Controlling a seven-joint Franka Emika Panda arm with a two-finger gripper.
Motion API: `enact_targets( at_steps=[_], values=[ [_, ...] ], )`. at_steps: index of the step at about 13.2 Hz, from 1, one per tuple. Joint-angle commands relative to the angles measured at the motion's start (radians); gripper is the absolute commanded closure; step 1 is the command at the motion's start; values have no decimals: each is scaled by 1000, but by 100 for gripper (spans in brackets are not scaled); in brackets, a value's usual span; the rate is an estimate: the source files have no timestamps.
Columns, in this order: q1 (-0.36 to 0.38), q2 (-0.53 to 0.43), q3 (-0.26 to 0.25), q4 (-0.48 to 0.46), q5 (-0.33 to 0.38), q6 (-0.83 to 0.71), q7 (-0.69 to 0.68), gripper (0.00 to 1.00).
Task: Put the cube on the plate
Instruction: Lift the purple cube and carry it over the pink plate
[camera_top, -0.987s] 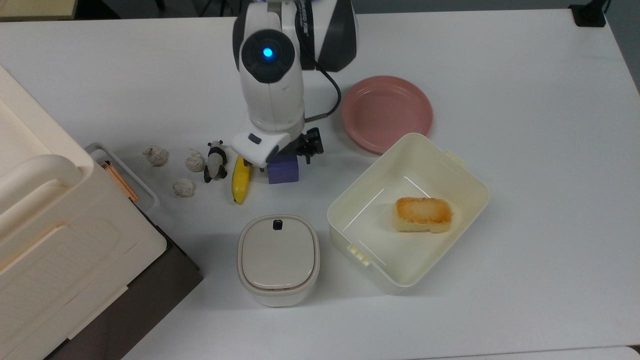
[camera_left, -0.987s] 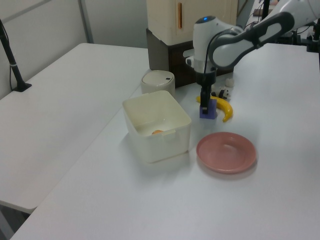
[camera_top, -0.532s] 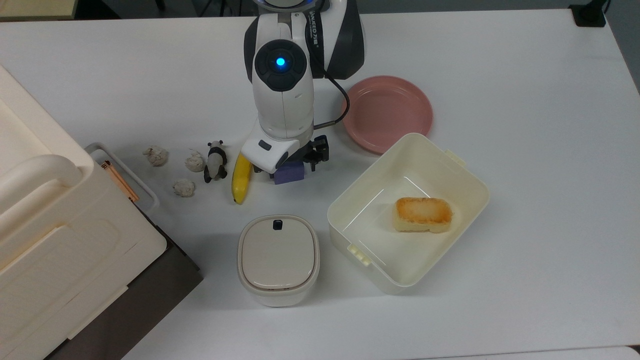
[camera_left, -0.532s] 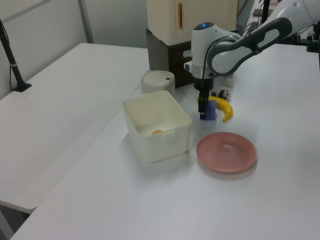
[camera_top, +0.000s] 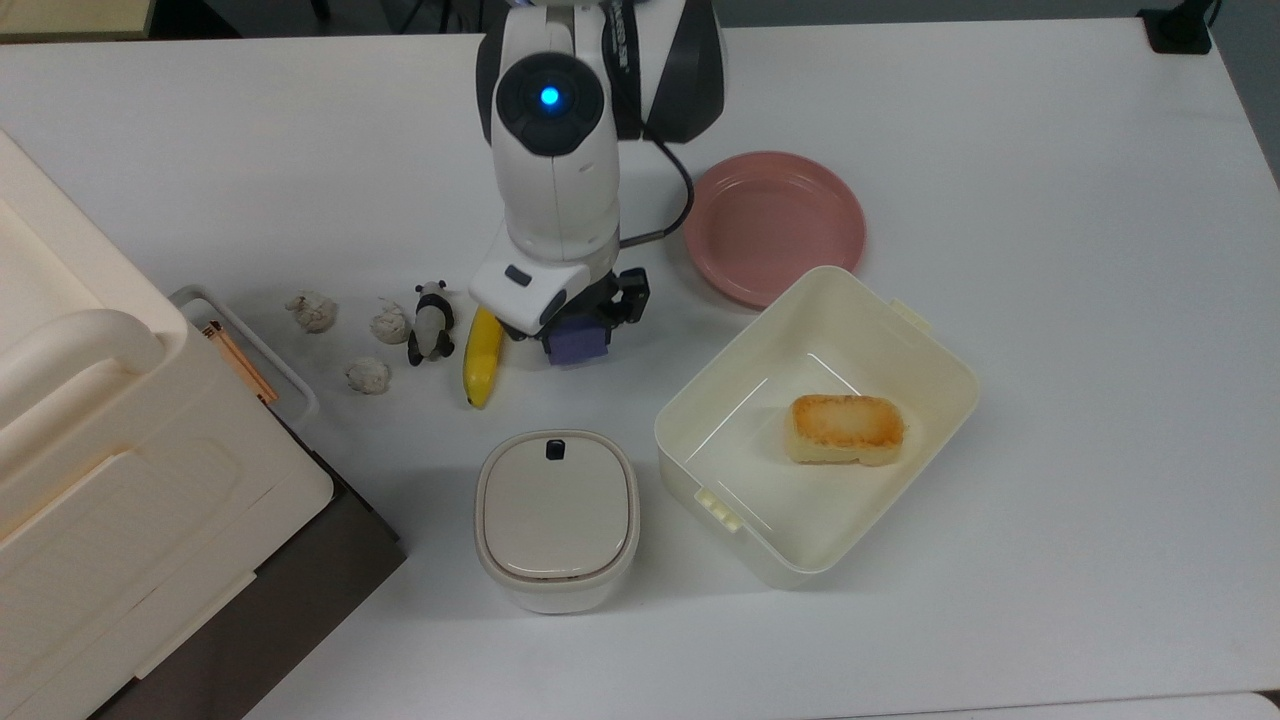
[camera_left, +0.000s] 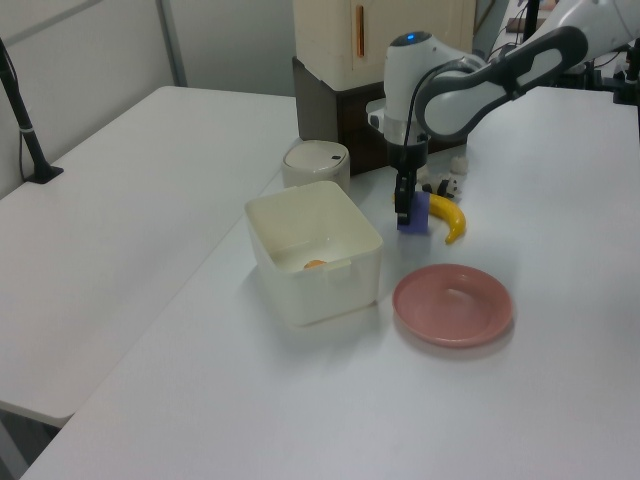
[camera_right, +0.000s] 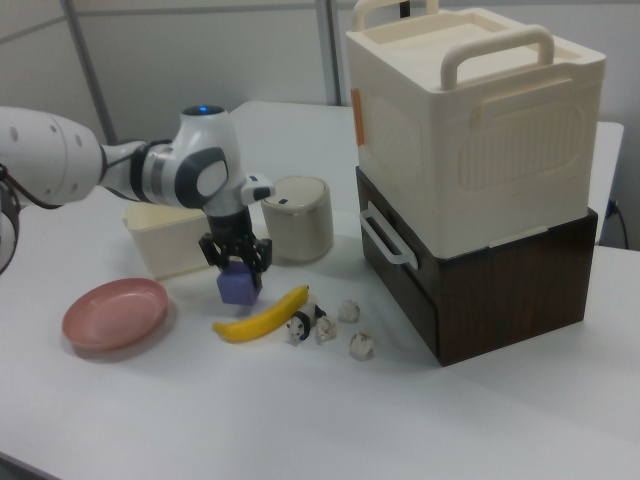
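**Cube held above the table**

The gripper (camera_right: 238, 262) is squeezing the cube (camera_right: 239, 285) from two sides and holding it flat, just off the table (camera_top: 1050, 250), beside the banana (camera_top: 482, 357). The pink plate (camera_top: 775, 225) is sitting apart (nothing on it).

Cube (camera_left: 418, 212) in claw (camera_left: 405, 214), above table (camera_left: 300, 400)
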Motion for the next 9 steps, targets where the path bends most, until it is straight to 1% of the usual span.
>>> enact_targets(
  at_steps=[1,3,6,9],
  values=[
    [79,-99,-6,-25,-9,-99,92,82],
    [138,-131,-2,-27,-3,-165,127,82],
    [226,-175,23,-27,11,-268,186,81],
    [345,-163,26,-39,11,-266,317,80]
  ],
)
